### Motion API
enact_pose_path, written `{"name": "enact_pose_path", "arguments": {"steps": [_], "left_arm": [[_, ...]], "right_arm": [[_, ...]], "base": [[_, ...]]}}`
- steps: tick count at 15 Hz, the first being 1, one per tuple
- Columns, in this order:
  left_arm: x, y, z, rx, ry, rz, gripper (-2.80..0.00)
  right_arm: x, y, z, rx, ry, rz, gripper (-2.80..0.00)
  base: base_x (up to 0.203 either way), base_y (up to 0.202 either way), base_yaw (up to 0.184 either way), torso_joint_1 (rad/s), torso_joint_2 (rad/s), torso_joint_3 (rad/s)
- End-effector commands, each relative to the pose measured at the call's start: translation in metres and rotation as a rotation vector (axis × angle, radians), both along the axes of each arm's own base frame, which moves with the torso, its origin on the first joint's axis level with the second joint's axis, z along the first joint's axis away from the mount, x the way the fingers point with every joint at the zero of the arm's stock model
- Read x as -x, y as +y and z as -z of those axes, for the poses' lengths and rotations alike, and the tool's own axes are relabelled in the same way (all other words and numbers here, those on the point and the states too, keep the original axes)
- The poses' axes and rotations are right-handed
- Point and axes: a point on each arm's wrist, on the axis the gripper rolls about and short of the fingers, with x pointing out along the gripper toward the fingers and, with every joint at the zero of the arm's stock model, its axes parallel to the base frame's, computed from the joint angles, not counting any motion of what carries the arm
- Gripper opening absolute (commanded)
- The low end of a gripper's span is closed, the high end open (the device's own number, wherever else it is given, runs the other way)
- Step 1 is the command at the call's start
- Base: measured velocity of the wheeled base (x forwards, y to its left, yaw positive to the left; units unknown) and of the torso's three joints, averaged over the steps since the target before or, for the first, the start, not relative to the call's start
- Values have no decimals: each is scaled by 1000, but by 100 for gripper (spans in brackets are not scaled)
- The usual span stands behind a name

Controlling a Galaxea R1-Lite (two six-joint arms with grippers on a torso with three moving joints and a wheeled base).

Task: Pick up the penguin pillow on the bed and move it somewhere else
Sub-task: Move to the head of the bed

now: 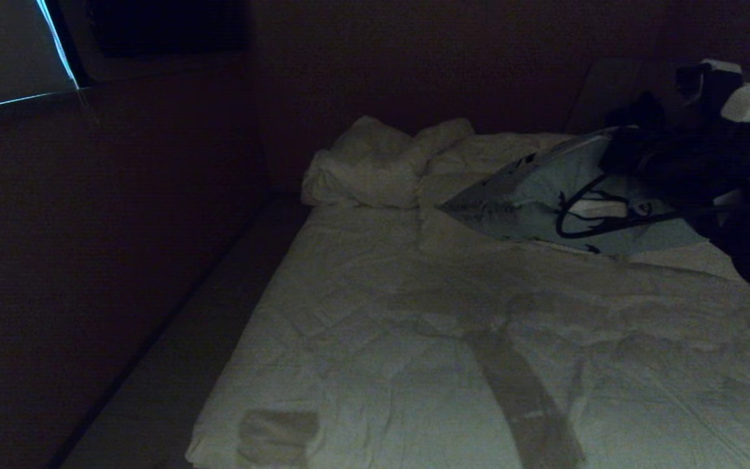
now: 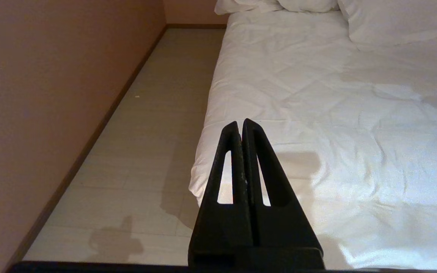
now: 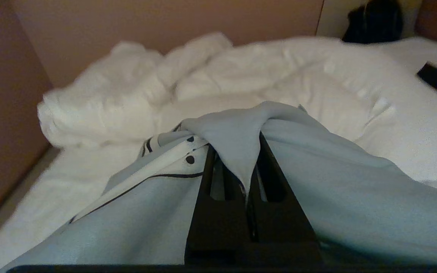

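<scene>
Pillow (image 1: 531, 202), the light blue-grey penguin one, is off the sheet at its right end and tilted, low corner pointing left and resting on or just over the white pillows (image 1: 453, 176) at the far end of the bed (image 1: 414, 312); contact there is too dark to confirm in the head view. Right gripper (image 3: 247, 170) is clamped on it: a fold of blue fabric is pinched between the two black fingers (image 3: 207, 178), and the rest of the cover drapes down both sides of them. Black print lines and two dots show on the cloth next to the fingers. In the head view the right arm comes in from the right edge over the far right part of the bed, with the pillow hanging from it. Behind the pillow, a rumpled white duvet (image 3: 101, 102) is bunched against the wall. Left gripper (image 2: 242, 129) is parked off the near left corner of the bed, above the floor (image 2: 146, 132), fingers pressed together with nothing between them. Wrinkled white sheet covers the near half of the mattress.
</scene>
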Motion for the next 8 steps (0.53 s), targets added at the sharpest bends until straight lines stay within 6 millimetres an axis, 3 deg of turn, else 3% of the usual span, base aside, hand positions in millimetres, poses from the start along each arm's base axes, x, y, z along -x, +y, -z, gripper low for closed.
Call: {"name": "enact_pose_path", "arguments": {"steps": [1,3,8], "left_arm": [[0,0,0,0,1,-1,-280],[0,0,0,0,1,-1,-280],[0,0,0,1,1,0,-280]], "right_arm": [[26,-6,-21,-11,-65,2,-280],[37,-8,-27,-13,-82,1,-280],[41,-25,-31,0,-99,11,-280]], "base": [[0,0,0,0,0,0],[0,0,0,0,0,0],[0,0,0,0,0,0]]}}
